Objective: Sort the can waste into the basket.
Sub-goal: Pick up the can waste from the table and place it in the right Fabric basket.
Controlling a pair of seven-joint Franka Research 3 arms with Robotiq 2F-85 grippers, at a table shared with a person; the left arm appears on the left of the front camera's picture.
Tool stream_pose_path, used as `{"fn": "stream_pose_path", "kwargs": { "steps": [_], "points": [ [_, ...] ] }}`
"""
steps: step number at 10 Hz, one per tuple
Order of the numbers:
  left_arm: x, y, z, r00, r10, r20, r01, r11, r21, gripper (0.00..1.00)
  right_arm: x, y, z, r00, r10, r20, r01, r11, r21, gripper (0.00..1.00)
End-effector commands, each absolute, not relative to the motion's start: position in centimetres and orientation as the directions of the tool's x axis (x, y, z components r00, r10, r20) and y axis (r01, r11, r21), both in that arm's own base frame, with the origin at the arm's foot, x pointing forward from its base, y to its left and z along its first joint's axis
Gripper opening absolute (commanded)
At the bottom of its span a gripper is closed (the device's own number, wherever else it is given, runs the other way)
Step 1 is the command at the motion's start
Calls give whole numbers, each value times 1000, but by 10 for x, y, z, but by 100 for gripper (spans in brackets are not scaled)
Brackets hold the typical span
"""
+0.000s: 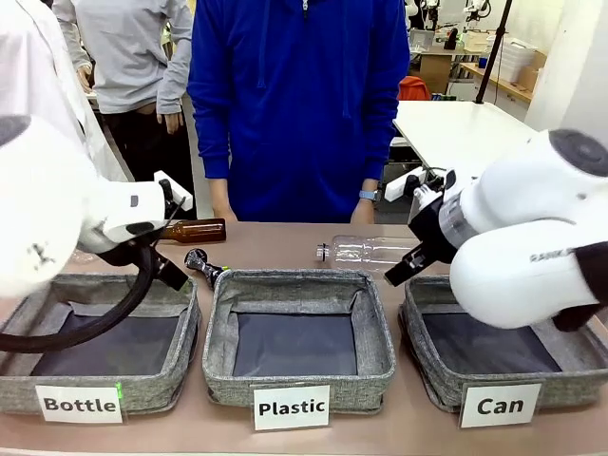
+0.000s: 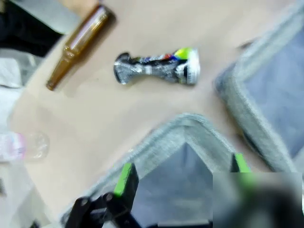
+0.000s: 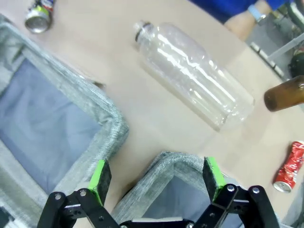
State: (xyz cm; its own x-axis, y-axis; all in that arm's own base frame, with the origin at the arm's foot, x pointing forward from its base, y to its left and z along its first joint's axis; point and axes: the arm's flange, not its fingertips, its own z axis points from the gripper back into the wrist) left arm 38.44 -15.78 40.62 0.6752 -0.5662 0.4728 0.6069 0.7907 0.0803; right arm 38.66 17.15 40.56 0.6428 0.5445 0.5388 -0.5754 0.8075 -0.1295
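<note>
Front view, looking across a tan table (image 1: 275, 247) toward a person in a blue top (image 1: 299, 104) at twelve o'clock. Along the near edge, three grey fabric baskets in a row, each with a white label.

At eight o'clock, the Bottle basket (image 1: 152, 391). Over its far right corner, at nine o'clock, the left gripper (image 1: 169, 271), jaws apart, holding nothing. Just beyond, toward ten o'clock, a brown glass bottle (image 1: 195, 230) lying on its side. Near it, a dark crushed can (image 1: 202, 264) on the bare table, just beside the far left corner of the Plastic basket (image 1: 285, 277) at six o'clock. Past that basket, toward one o'clock, a clear plastic bottle (image 1: 366, 252) on its side.

At three o'clock, the right gripper (image 1: 404, 269), jaws apart and empty, over the far left corner of the Can basket (image 1: 439, 385) at four o'clock, dark lining showing.

Left wrist view, blurred: green pads (image 2: 124, 178) spread wide near six o'clock above a basket corner, the dark crushed can on the table at twelve o'clock, the brown glass bottle at eleven.

Right wrist view: pads spread wide at six o'clock above a grey basket corner. Dark crushed can at the eleven o'clock edge, clear plastic bottle toward one o'clock. At four o'clock, a red crushed can (image 3: 289, 167) on the table, outside every basket.
</note>
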Motion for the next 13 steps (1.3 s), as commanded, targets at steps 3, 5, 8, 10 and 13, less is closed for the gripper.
{"fn": "stream_pose_path", "kwargs": {
  "steps": [3,5,8,10,13],
  "points": [
    [327,-92,521,812,-371,451,535,783,-318,100,321,129,507,838,299,457,-441,864,244,100],
    [305,-27,547,781,-331,530,604,617,-504,100,279,74,537,825,190,532,-449,792,414,100],
    [280,99,535,814,44,580,444,597,-668,100,232,-39,532,796,-85,600,-365,723,586,100],
    [259,162,508,800,272,534,323,556,-766,100,213,-109,510,765,-288,576,-285,651,704,100],
    [245,211,458,711,572,409,169,426,-889,100,210,-183,456,772,-479,419,-137,518,844,100]
  ]
}}
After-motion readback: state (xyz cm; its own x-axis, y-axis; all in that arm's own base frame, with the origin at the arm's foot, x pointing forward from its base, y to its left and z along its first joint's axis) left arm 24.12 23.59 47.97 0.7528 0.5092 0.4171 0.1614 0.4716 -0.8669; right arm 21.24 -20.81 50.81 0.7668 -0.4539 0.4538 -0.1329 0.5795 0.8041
